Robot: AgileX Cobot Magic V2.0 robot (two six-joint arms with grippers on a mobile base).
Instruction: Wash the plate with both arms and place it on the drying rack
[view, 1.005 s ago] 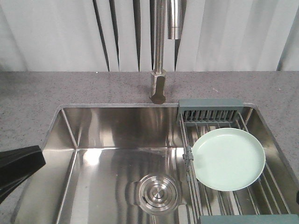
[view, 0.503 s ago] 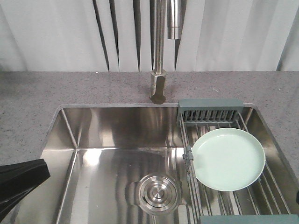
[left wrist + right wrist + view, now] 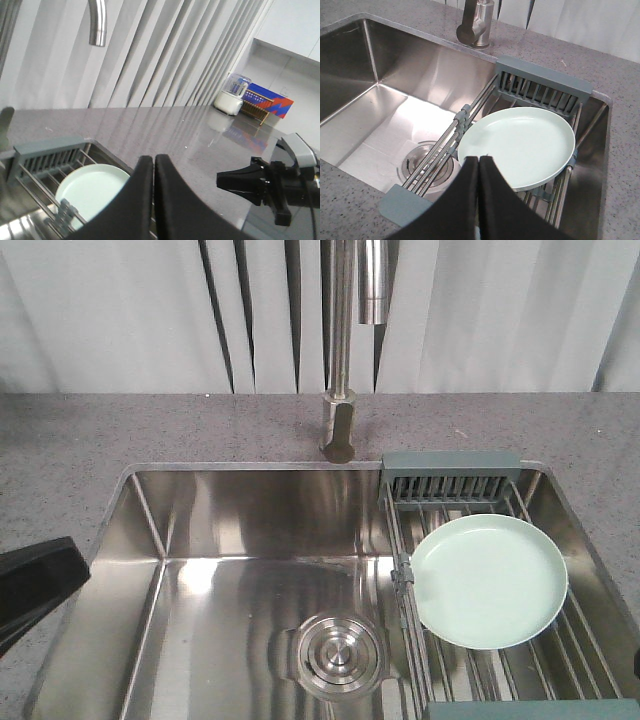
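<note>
The pale mint-green plate (image 3: 488, 580) lies flat on the drying rack (image 3: 450, 478), which spans the right end of the sink. My left gripper (image 3: 70, 570) hovers at the sink's left edge, far from the plate; its two black fingers (image 3: 145, 172) are pressed together with nothing between them. The left wrist view shows the plate (image 3: 92, 187) beyond those fingers and my right gripper (image 3: 222, 180) over the counter. The right gripper (image 3: 478, 159) is shut and empty, held off to the right, clear of the plate (image 3: 520, 145) on the rack (image 3: 545, 82).
The steel sink basin (image 3: 250, 530) has a round drain (image 3: 340, 655) at its bottom. A tall faucet (image 3: 340, 350) rises behind the sink's middle. Grey speckled counter (image 3: 60, 450) surrounds the basin. A white appliance (image 3: 231, 92) and a coloured box (image 3: 267, 100) stand far off on the counter.
In the front view the left gripper dipped down and right over the sink's corner, then drew back up and left. The plate has stayed put on the rack.
</note>
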